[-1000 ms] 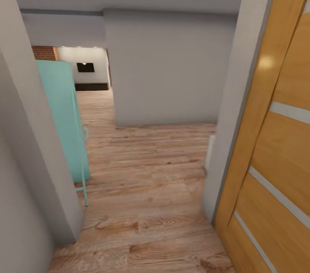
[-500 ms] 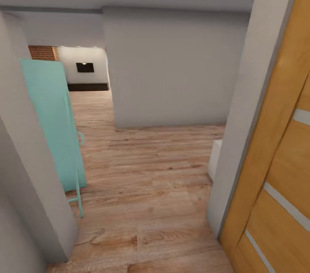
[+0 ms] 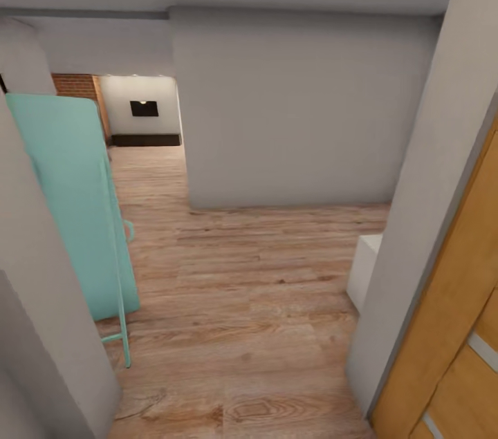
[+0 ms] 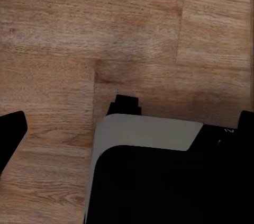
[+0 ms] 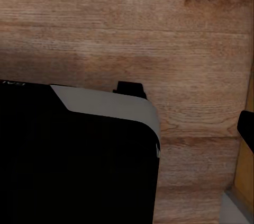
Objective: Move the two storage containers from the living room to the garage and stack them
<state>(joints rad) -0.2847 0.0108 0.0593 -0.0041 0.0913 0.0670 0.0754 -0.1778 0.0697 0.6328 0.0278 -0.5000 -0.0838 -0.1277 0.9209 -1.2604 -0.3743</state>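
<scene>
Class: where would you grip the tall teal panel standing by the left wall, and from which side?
Likely its thin teal tube frame, from the wood floor side: the tube is slim enough to pinch, the flat teal panel is too broad.

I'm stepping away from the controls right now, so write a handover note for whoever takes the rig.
Grippers: both wrist cameras look down at wood plank flooring over the robot's dark body; no container is seen at either, and whether the fingers are open can't be told.
Position: in a hallway, between a teal panel on the left and a wooden door on the right. Ahead, an opening shows a brick wall.
Done: nothing confirmed.
Left: fetch both containers, then stack them in the garage.
</scene>
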